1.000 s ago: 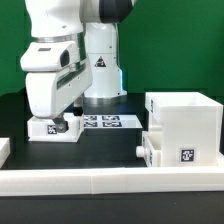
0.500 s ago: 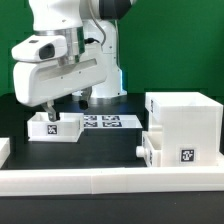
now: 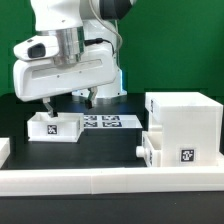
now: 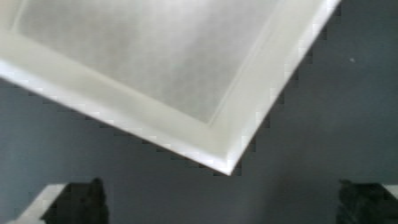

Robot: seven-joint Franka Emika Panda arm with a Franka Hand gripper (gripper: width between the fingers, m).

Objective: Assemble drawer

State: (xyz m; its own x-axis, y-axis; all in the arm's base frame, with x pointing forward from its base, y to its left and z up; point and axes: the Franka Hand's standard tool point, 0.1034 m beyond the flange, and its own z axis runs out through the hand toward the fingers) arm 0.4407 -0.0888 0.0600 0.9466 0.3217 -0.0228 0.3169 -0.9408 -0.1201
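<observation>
The drawer's tall white housing (image 3: 181, 122) stands at the exterior view's right. One small tray (image 3: 153, 148) with a knob sits partly in its lower opening. The second small tray (image 3: 55, 128) lies loose on the black table at the exterior view's left, with a square tag on its front. My gripper (image 3: 68, 101) hangs just above this tray, open wide and empty. In the wrist view a white corner of the tray (image 4: 169, 70) fills most of the frame, and the dark fingertips (image 4: 71, 203) stand far apart with only table between them; the gripper (image 4: 217, 205) holds nothing.
The marker board (image 3: 103, 122) lies flat on the table between the loose tray and the housing. A long low white rail (image 3: 110, 181) runs along the front edge. A small white block (image 3: 4, 150) sits at the far left.
The gripper has risen off the loose tray and turned at the wrist, so the hand now lies broadside. The tray stays where it was.
</observation>
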